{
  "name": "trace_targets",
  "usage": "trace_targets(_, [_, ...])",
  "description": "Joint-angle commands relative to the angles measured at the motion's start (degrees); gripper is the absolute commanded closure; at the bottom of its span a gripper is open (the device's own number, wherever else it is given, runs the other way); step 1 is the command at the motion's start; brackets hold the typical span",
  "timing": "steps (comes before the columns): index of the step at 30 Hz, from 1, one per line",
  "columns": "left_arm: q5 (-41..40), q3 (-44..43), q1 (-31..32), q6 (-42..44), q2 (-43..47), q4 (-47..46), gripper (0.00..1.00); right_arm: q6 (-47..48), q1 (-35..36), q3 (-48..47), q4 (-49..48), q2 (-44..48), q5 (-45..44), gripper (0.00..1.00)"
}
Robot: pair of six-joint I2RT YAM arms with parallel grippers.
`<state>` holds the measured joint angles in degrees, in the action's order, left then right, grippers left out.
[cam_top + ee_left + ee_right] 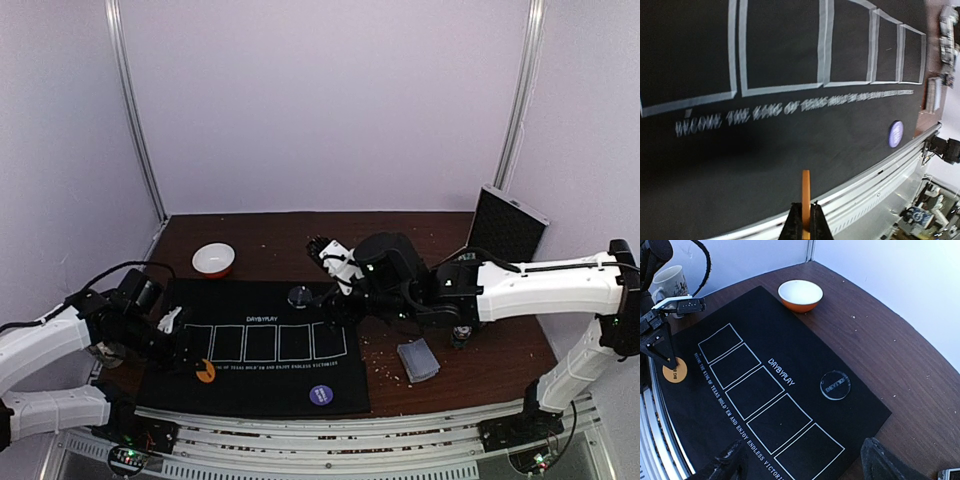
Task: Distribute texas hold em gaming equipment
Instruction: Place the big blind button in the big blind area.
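My left gripper (196, 366) is shut on an orange poker chip (207, 374) at the front left corner of the black mat (270, 385). In the left wrist view the chip (806, 192) stands edge-on between the shut fingers (794, 225). It also shows in the right wrist view (676, 372). A purple-blue chip (321, 396) lies near the mat's front edge (896, 134). A clear round disc (299, 296) lies at the mat's back right (835, 385). My right gripper (807, 465) hangs open and empty above the mat's right end, near the disc. A grey-blue card deck (418, 361) lies on the wood to the right.
A red-and-white bowl (214, 259) stands behind the mat's left part (800, 295). A beige mug (669, 282) stands at the far left behind the left arm. A dark box (508, 225) leans at the back right. The metal rail (875, 180) runs along the table's front edge.
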<state>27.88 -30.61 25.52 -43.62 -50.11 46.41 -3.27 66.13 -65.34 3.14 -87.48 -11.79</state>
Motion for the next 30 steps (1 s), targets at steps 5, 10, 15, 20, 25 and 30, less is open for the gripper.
trace_targets(5, [0.7,5.8,-0.8,-11.5,4.5,8.3,1.0,-2.5,0.0,3.9,-4.3,1.5,3.9,0.2])
trace_targets(10, [-0.1,9.9,-3.1,-13.9,7.0,5.3,1.0,-1.7,0.0,4.1,-4.7,1.8,4.0,0.19])
trace_targets(15, [-4.0,9.0,-4.3,-11.1,4.3,3.8,1.0,-1.7,0.0,4.2,-4.5,1.8,4.0,0.19])
trace_targets(20, [-9.7,5.4,-5.6,-8.4,1.9,6.3,0.88,-1.6,0.0,3.7,-3.9,1.4,4.3,0.18])
trace_targets(25, [-11.2,5.4,-5.9,-8.7,0.3,6.0,0.5,-1.8,0.0,3.1,-3.6,1.0,4.7,0.18])
trace_targets(30, [-13.4,3.9,-5.9,-9.2,-0.8,7.4,0.35,-1.7,0.0,2.2,-2.9,0.6,5.0,0.17])
